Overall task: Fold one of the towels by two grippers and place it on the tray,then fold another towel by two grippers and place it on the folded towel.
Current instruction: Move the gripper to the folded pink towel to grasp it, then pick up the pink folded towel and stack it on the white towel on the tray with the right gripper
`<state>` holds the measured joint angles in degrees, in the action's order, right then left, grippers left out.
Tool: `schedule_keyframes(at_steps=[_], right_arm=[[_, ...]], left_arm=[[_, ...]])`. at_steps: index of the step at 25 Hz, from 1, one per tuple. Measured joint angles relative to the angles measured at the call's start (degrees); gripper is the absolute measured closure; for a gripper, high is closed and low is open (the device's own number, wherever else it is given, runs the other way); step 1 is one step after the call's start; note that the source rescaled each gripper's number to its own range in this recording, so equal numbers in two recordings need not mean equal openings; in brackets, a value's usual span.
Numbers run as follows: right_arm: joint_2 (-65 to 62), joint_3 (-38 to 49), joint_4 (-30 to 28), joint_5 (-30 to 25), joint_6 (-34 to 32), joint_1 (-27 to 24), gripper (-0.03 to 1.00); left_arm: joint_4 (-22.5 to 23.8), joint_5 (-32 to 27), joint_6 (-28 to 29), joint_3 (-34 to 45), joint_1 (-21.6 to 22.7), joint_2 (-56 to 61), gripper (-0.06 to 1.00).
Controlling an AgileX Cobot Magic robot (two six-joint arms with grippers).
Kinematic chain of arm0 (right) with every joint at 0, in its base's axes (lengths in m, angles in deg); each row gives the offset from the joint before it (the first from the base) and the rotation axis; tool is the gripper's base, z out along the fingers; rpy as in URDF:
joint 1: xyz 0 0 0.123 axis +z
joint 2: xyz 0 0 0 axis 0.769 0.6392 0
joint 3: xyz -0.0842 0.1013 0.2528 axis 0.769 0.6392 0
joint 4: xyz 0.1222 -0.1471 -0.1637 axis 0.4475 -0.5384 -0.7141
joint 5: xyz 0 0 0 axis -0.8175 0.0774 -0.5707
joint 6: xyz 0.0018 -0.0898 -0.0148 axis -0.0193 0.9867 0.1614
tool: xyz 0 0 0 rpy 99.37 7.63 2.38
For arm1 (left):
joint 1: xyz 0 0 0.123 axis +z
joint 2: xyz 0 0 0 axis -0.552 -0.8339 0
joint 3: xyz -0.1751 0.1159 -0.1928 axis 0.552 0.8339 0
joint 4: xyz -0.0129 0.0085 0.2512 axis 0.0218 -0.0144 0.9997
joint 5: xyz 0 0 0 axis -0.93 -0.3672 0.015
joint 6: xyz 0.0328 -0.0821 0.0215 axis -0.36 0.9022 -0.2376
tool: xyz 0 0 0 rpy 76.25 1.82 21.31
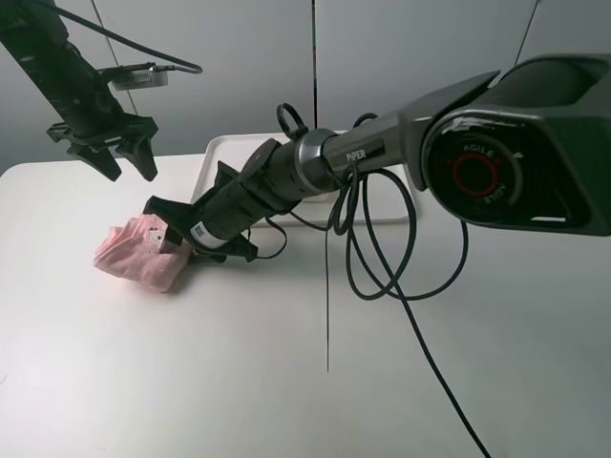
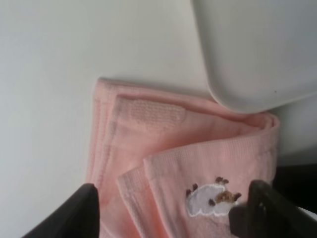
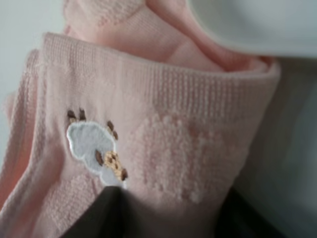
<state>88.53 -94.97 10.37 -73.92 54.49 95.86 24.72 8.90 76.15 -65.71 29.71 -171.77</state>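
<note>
Towel (image 1: pixel 138 253), pink and already folded, lies on the table (image 1: pixel 191 382) left of the tray (image 1: pixel 224 157), which is mostly hidden by the right arm. Left gripper (image 1: pixel 124 157) hovers above, jaws apart; right gripper (image 1: pixel 177 234) appears clamped on its edge. Placing remains; a second, white towel partly shows on the tray.

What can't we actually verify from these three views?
- Right gripper grip on the pink towel: fingertips hidden by its own body in the exterior high view, blurred in the right wrist view.
- Tray contents: the right arm covers most of it.
- Second towel: only partly seen on the tray, behind the right arm.
</note>
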Motion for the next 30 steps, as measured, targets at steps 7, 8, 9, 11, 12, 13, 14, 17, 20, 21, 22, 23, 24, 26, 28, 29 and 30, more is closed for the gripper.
schedule_keyframes(at_steps=[7, 8, 9, 11, 12, 13, 14, 17, 20, 21, 22, 23, 24, 26, 28, 29, 30], right_arm=[[0.43, 0.0, -0.52, -0.15, 2.18, 0.0, 0.9], [0.43, 0.0, -0.52, -0.59, 2.57, 0.0, 0.9], [0.43, 0.0, -0.52, -1.32, 2.9, 0.0, 0.9], [0.43, 0.0, -1.3, -3.35, 3.46, 0.0, 0.9], [0.31, 0.0, -1.94, -4.79, 3.45, 0.0, 0.9], [0.03, 0.0, -3.28, -6.01, 3.57, 0.0, 0.9], [-0.42, 0.0, -5.11, -7.58, 3.57, 0.0, 0.9], [-2.22, 0.0, -11.99, -11.95, 3.57, 0.0, 0.9], [-5.46, 0.0, -20.3, -15.04, 3.57, 0.0, 0.9], [-6.82, 0.0, -23.36, -15.73, 3.57, 0.0, 0.9], [-8.13, 0.0, -25.9, -16.38, 3.57, 0.0, 0.9], [-9.14, 0.0, -28.9, -16.84, 3.57, 0.0, 0.9], [-10.22, 0.0, -31.47, -17.14, 3.57, 0.0, 0.9], [-11.59, 0.0, -33.9, -17.65, 3.44, -0.75, 0.9], [-12.37, 0.0, -34.63, -18.26, 3.44, -2.06, 0.9], [-12.55, 0.0, -34.74, -18.67, 3.44, -3.0, 0.9], [-12.49, 0.0, -34.74, -19.24, 3.74, -3.88, 0.9]], left_arm=[[0.0, 0.0, -0.11, 0.0, 0.0, 0.0, 0.15], [0.0, 0.0, -0.11, 0.0, -0.1, 0.0, 0.15], [0.0, 0.0, -0.11, 0.0, -0.1, 0.0, 0.15], [0.0, 0.0, -0.11, 0.0, -0.1, 0.0, 0.15], [0.0, 0.0, -0.11, 0.0, -0.1, 0.0, 0.15], [0.0, 0.0, -0.22, 0.0, -0.1, 0.0, 0.15], [0.0, 0.0, -0.34, 0.0, -0.1, 0.0, 0.15], [0.33, -0.23, -0.34, 0.0, -0.1, 0.0, 0.15], [0.45, -0.41, -0.45, 0.0, -0.1, 0.0, 0.15], [0.56, -0.47, -0.45, 0.0, -0.1, 0.0, 0.15], [0.56, -0.63, -0.45, 0.0, -0.1, 0.0, 0.15], [0.56, -0.91, -0.45, 0.0, -0.1, 0.0, 0.15], [0.56, -0.96, -0.45, 0.0, -0.1, 0.0, 0.15], [0.66, -1.09, -0.45, 0.0, -0.1, 0.0, 0.15], [0.66, -1.31, -0.45, 0.0, -0.1, 0.0, 0.15], [0.66, -1.31, -0.45, 0.0, -0.1, 0.0, 0.15], [0.77, -1.43, -0.45, 0.0, -0.1, 0.0, 0.15]])
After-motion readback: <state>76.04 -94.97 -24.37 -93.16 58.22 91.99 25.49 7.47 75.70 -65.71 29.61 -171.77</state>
